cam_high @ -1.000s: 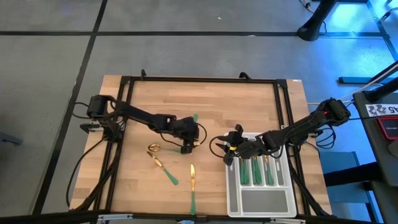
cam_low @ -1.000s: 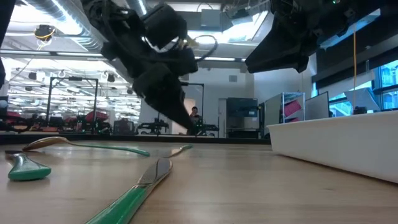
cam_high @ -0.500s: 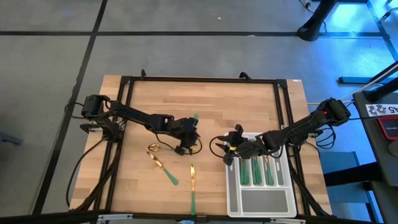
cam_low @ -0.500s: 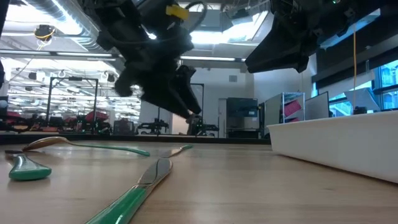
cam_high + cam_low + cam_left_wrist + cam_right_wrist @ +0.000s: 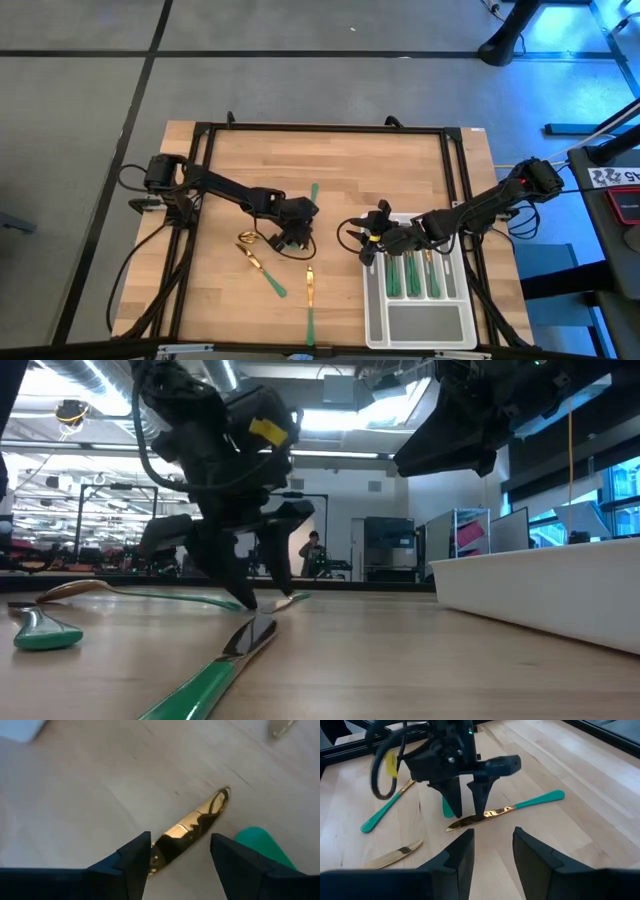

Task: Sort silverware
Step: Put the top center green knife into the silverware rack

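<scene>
Left of the tray, from above, the left gripper hung over a knife running lengthwise toward the front edge; the right gripper waited half-spread at the tray. At table height its spread fingers straddled the blade tip. Its wrist camera showed the gold blade between them, ungripped.

Both arms are dark, nearly black, built from slim links with rounded joints. The left gripper has two flat fingers that narrow to a point, a yellow tag on its body and a loose black cable loop beside. The right gripper also carries a small yellow mark and looping cables.
</scene>
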